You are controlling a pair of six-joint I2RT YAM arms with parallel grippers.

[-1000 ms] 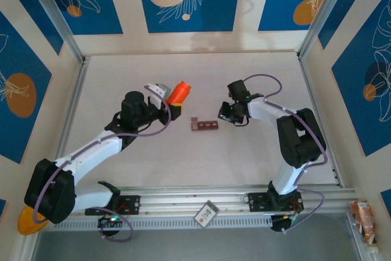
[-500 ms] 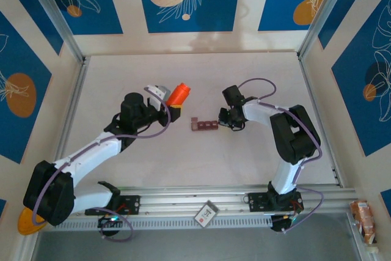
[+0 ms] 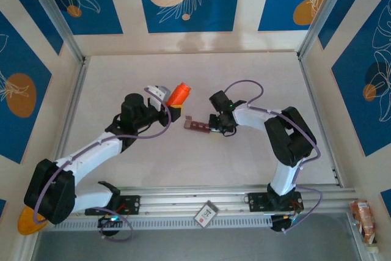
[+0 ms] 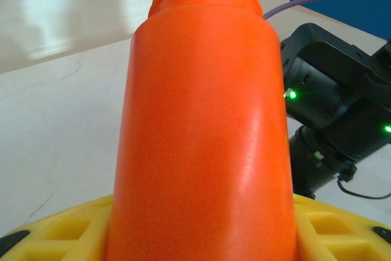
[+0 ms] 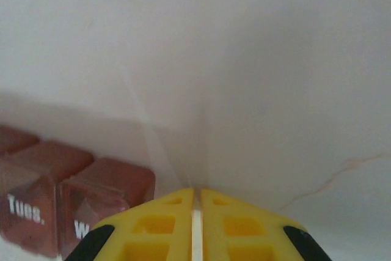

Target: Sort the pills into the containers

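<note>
Nearest the arm bases, the right gripper is sitting low on the table with its yellow jaws pressed shut on nothing, tips just beside or touching the right end of the containers; cannot tell which. The containers, a dark reddish strip of joined boxes, are lying flat mid-table between the two arms, and day labels are showing on the boxes next to the jaws in the right wrist view. Further back, the left gripper is clamping the base of an orange bottle, holding it tilted with its neck pointing away and up, apart from the strip. Cannot tell if the bottle is capped. Risks, as I'm judging it: the closed right jaws are likely shoving the light strip sideways or spinning it if they are pushing on; the bottle is slipping or spilling pills onto bare table if it is tipping while off the strip; the lids next to the jaws are looking shut, so pouring now is missing.
</note>
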